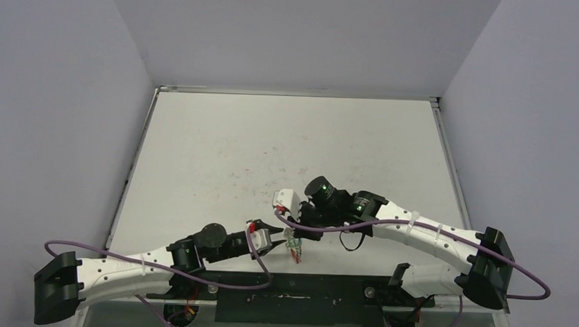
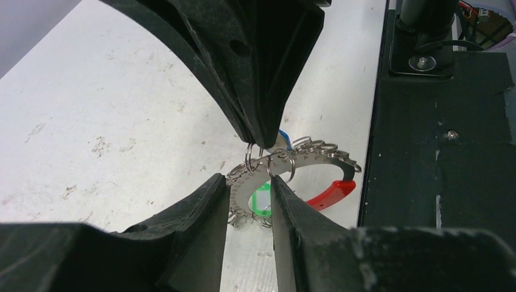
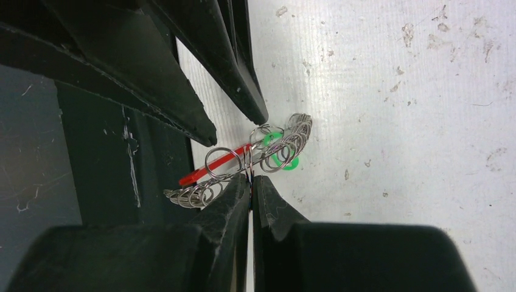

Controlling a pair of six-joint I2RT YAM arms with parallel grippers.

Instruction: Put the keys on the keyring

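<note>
Keyring pinched by right fingers; left fingers spread around it, green key attached.

Two slim white-shelled robot arms with black joint housings and black base blocks. A purple cable loops along each arm, held by pale ties. Small green lights glow on the right arm's black wrist motors. The jaws are matte black wedge-shaped plastic, tapering to blunt tips.
</note>
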